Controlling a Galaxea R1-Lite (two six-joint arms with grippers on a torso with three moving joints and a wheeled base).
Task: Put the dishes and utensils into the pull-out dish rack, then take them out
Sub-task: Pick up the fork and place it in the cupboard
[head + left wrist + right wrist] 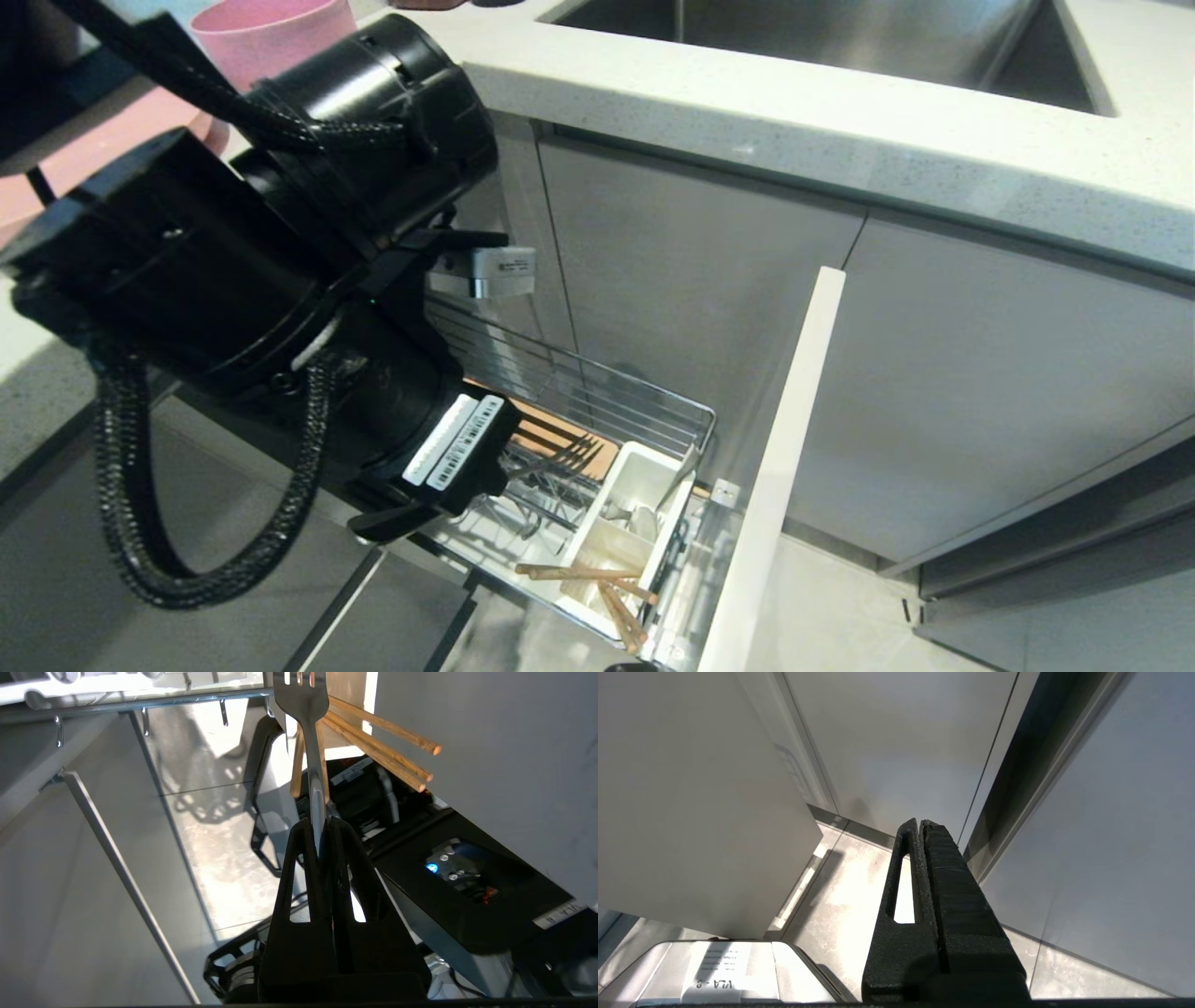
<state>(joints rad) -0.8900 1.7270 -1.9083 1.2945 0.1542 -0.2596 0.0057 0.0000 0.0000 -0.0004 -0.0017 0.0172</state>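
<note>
Head: our left gripper [523, 467] held the fork [560, 457] over the rack [653, 411]; chopsticks [597, 583] lay in the caddy [644, 467] at the rack's front corner.
Left wrist: fingers [299, 858] clamped on the handle.
Right wrist: right gripper [920, 826] was pressed together, empty.

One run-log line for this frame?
left gripper: shut on fork, over rack | chopsticks: in caddy | right gripper: shut, empty, parked

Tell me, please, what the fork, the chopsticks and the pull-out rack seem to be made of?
The fork looks like polished metal: silver and reflective. The chopsticks look like unfinished light wood or bamboo: tan, matte, with visible grain. The rack seems chromed steel wire: thin, shiny rods.
</note>
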